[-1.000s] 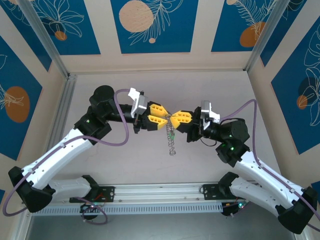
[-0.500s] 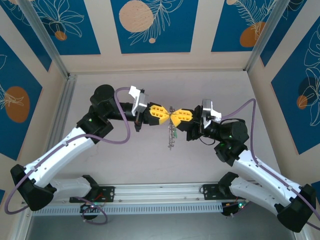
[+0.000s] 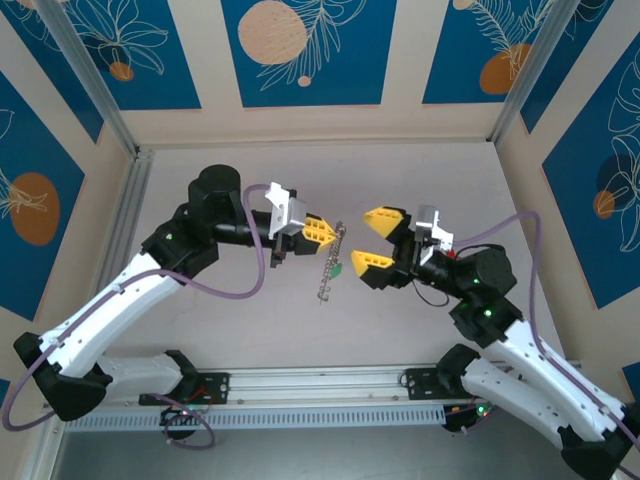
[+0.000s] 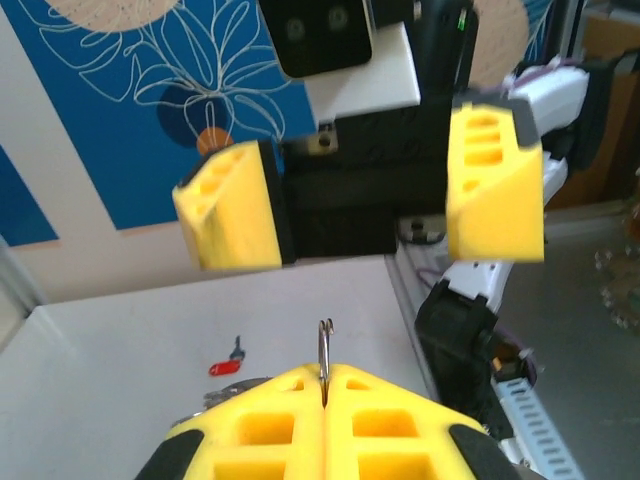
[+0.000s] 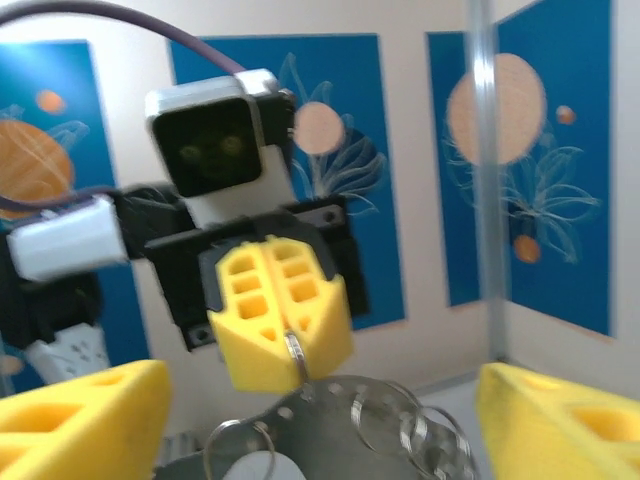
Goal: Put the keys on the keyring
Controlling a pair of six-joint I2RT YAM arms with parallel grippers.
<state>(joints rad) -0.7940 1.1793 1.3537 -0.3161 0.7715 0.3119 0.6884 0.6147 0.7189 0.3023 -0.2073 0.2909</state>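
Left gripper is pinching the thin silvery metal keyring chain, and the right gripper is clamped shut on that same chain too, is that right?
Not quite. The left gripper is pinching the thin silvery metal keyring, but the right gripper is open and clear of it, as the top external view shows.

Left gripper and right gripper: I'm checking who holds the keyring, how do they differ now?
The left gripper is shut, pinching the keyring; the right gripper is open and holds nothing. The keyring hangs from the left gripper, apart from the right gripper. Both are yellow-tipped, facing each other.
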